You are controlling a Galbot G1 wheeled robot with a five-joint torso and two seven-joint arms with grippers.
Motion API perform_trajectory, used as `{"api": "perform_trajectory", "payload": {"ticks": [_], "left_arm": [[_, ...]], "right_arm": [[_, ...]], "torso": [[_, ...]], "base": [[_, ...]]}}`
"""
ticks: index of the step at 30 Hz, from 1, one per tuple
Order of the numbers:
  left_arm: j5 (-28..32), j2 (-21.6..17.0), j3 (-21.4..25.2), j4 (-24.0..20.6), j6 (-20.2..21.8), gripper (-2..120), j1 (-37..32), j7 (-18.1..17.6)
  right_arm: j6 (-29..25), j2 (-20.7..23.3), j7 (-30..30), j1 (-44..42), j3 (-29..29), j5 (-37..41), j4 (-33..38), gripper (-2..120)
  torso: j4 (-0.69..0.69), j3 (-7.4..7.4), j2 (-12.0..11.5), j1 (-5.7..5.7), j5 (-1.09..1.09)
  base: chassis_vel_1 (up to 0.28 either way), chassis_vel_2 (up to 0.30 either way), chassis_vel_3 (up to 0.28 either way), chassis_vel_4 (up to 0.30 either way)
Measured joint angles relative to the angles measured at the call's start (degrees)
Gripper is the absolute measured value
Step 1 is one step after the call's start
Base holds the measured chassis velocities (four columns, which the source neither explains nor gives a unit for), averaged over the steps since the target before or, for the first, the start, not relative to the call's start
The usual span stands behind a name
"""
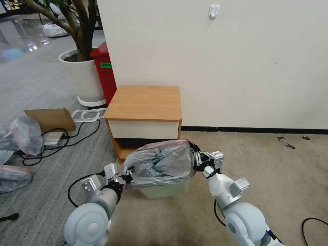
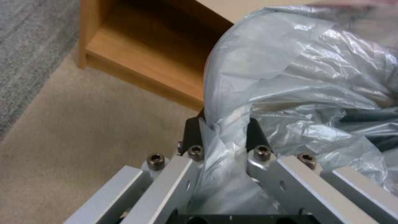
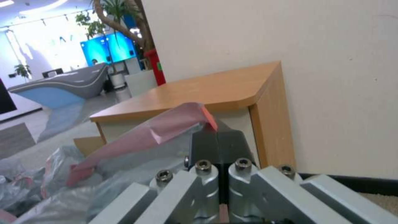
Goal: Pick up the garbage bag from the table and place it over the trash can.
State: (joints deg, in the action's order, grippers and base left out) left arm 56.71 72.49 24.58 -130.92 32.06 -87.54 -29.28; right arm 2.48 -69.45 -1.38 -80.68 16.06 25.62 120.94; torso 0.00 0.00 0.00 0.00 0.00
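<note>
**Already over the bin: bag held at both ends**

Left hand (image 1: 127, 178) is pinched shut on the near-left edge of the garbage bag (image 1: 159, 164); in the left wrist view a fold of film is trapped between the two black fingertips (image 2: 192, 132). Right hand (image 1: 195, 158) is clamped on the far-right corner, its pads pressed together on the pink-red hem (image 3: 164, 127).

Bag position: stretched between the two hands, mouth open, draped over the trash can (image 1: 167, 190), of which a pale strip of wall shows below the film. It is off the worktop (image 1: 145, 102), which stands just behind the bin against the wall.

Handling, as judged from here:
- Very light, limp film; no stiffness, so it sags and bunches in the middle.
- Slippery, and thin enough to tear if pulled hard against the rim.
- Best hold is the hem at opposite corners, as now; the doubled edge looks stronger than the body film.
- Rim coverage on the far side cannot be made out.
</note>
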Motion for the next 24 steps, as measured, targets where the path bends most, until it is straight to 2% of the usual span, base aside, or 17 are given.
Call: {"api": "perform_trajectory", "payload": {"ticks": [2,4,7,9,11,15,22,24], "left_arm": [[-1.2,0.0,0.1,-0.3,0.2,5,-0.9,2.3],[-1.7,0.0,0.2,-0.5,0.3,5,-1.3,3.2],[-2.1,0.1,0.4,-1.2,0.4,5,-2.0,4.6],[-2.1,0.1,0.5,-1.2,0.4,5,-2.0,4.7],[-2.0,0.3,1.3,-1.2,0.3,5,-1.8,6.0],[-1.9,0.5,2.1,-0.6,-0.3,5,-1.8,8.0],[-0.1,0.8,2.9,0.1,-1.1,5,-1.8,10.3],[2.8,0.8,3.5,0.1,-1.0,5,-1.7,10.9]], "right_arm": [[2.0,0.6,0.7,1.4,0.1,0.4,0.1,0],[3.2,1.0,1.1,2.1,0.3,0.4,0.1,0],[9.0,2.3,2.9,3.8,1.2,0.6,0.1,0],[10.1,2.5,3.1,3.8,1.5,0.7,0.2,0],[15.6,3.9,3.4,2.7,3.1,2.3,1.4,0],[19.1,5.1,3.5,1.3,4.5,4.8,2.5,0],[19.6,5.3,3.4,0.7,4.9,6.4,2.1,0],[17.6,4.1,3.2,0.9,4.0,6.5,0.3,0]], "torso": [[0.0,0.0,0.0,0.0,0.0],[0.0,0.0,0.0,0.0,0.0],[0.0,0.0,0.0,0.0,0.01],[0.0,0.0,0.0,0.0,0.0],[0.0,0.0,0.0,0.0,0.0],[-0.01,0.0,0.0,0.0,0.0],[0.0,0.0,0.0,0.0,-0.01],[0.0,0.0,0.0,0.0,0.01]], "base": [[0.0,0.0,0.0,0.0],[0.0,0.0,0.0,0.0],[0.0,0.0,0.0,0.0],[0.0,0.0,0.0,0.0],[0.0,0.0,0.0,0.0],[0.0,0.0,0.0,0.0],[0.0,0.0,0.0,0.0],[0.0,0.0,0.0,0.0]]}}
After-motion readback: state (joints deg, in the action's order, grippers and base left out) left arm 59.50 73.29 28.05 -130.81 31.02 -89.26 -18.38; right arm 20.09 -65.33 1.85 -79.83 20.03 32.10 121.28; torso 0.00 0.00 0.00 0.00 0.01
